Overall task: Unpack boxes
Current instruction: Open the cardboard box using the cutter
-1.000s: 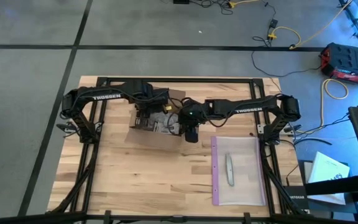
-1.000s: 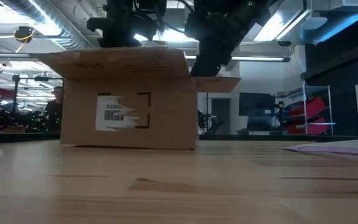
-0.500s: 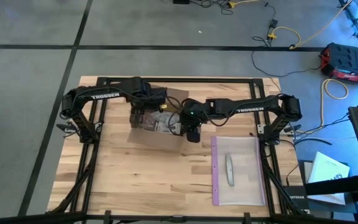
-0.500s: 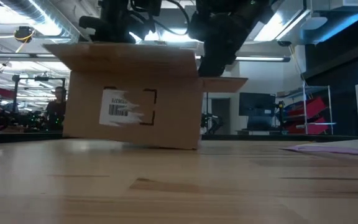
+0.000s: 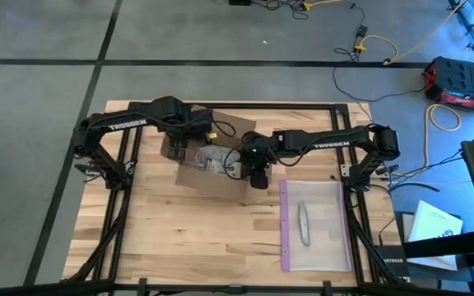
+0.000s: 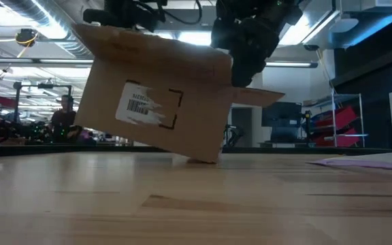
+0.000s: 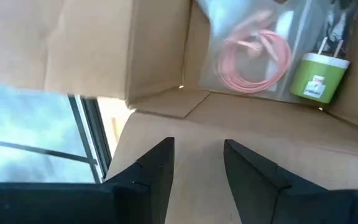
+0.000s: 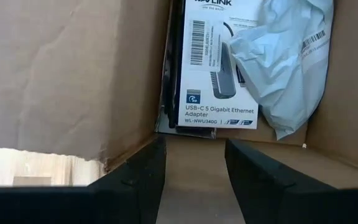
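The brown cardboard box (image 5: 208,167) stands open on the table and is tilted. Its left end is up, and its lower right edge (image 6: 206,160) rests on the wood. A pale label (image 6: 141,109) shows on its near wall. Inside lie a clear bag with a pink cable (image 7: 257,53), a green plug (image 7: 319,78), a white adapter carton (image 8: 213,62) and a pale blue pouch (image 8: 284,56). My left gripper (image 7: 197,146) is at the box's left end and my right gripper (image 8: 194,143) is at its right end. Each is part open around cardboard. My left gripper comes steeply from above at the left end of the box. Cardboard of that end's wall or flap (image 7: 197,124) is in the gap between its fingers; the fingertips hide the exact spot. This end hangs lifted clear of the table. My right gripper slants down from the right onto the box's right end. Cardboard of that end's wall or flap (image 8: 194,155) sits between its two fingers. Whether one finger is inside and one outside does not show. The bottom edge below this end rests on the table.
A clear plastic bag with a purple zip edge (image 5: 315,224) lies flat at the near right, and a small grey tool (image 5: 303,224) lies on it. One box flap (image 6: 260,96) sticks out level to the right. Bare wood (image 5: 188,238) spreads toward the near edge.
My left gripper has risen and gone toward the table's left edge, taking the box's left end up with it. The box has tipped from flat to tilted, and its lower right edge has stayed on the table. My right gripper has kept its place.
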Tool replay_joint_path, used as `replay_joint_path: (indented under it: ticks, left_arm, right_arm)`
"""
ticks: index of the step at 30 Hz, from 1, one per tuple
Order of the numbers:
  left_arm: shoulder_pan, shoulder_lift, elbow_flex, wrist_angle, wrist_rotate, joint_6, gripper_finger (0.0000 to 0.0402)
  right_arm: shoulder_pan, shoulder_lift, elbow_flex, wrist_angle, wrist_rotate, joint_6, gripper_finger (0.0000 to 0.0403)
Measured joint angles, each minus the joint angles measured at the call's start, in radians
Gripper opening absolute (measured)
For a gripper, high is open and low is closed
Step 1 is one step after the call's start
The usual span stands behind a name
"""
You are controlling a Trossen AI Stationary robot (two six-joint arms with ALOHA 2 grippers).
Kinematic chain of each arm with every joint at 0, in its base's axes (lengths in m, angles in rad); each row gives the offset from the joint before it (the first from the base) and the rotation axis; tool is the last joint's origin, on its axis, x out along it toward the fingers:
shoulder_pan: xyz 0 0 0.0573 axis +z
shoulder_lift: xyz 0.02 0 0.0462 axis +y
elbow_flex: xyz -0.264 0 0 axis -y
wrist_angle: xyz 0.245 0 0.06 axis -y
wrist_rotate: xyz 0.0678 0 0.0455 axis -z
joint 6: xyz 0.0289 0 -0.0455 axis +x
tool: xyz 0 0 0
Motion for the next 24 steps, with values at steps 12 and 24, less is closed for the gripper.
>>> replay_joint_path:
  ticks: [12, 24]
  left_arm:
    - [0.005, -0.01, -0.064, 0.056, -0.012, -0.19, 0.0127]
    - [-0.024, -0.077, -0.319, 0.21, -0.004, -0.354, 0.0127]
  right_arm:
    - [0.0, 0.001, 0.0, 0.0, -0.001, -0.002, 0.0154]
    - [0.0, 0.001, 0.001, 0.012, 0.0, -0.006, 0.0154]
